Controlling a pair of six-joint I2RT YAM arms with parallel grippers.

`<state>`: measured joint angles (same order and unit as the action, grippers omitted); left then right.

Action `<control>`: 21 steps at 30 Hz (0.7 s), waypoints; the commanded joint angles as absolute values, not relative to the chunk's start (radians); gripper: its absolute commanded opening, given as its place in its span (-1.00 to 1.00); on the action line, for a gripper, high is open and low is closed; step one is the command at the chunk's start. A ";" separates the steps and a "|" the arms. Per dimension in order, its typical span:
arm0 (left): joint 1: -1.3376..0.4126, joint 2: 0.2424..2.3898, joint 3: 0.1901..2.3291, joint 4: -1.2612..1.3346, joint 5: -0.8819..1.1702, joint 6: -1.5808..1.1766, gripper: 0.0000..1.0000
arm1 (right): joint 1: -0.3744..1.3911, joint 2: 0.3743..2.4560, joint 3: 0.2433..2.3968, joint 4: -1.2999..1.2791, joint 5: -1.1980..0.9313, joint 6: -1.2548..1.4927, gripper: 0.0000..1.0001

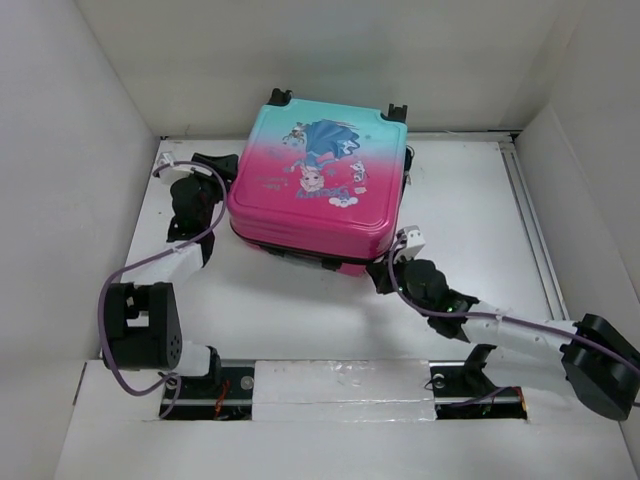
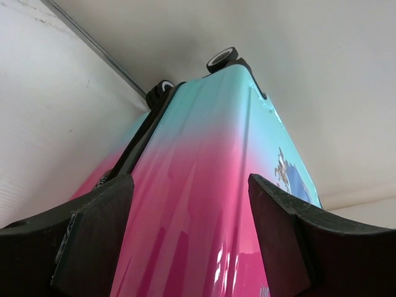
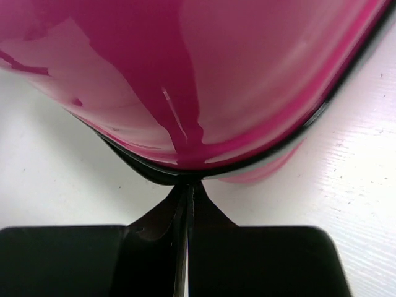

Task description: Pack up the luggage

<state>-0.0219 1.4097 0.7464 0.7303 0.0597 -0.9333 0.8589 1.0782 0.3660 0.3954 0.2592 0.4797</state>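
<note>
The luggage (image 1: 320,190) lies flat and closed on the white table, printed side up, pink toward me and turquoise at the far end with its black wheels (image 1: 279,97). My left gripper (image 1: 228,178) stands open at the case's left side; in the left wrist view its pads (image 2: 102,229) frame the glossy pink shell (image 2: 204,185) without closing on it. My right gripper (image 1: 385,272) is shut at the near right corner. In the right wrist view its tips (image 3: 189,184) meet right at the black zipper trim (image 3: 142,170) under the pink shell (image 3: 185,74); whether anything is pinched between them is hidden.
White walls (image 1: 60,200) enclose the table on the left, back and right. A rail (image 1: 525,210) runs along the table's right side. A small black item (image 1: 408,160) lies by the case's right edge. Purple cables (image 1: 150,262) trail along both arms.
</note>
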 commanded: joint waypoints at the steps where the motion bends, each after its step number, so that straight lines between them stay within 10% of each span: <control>1: -0.145 1.396 0.689 0.687 0.138 -0.948 0.40 | 0.928 1.109 0.434 0.420 0.206 0.515 -1.00; 21: -0.272 1.384 0.581 0.816 0.170 -1.023 0.36 | 1.121 1.563 0.822 0.518 0.279 0.462 -1.00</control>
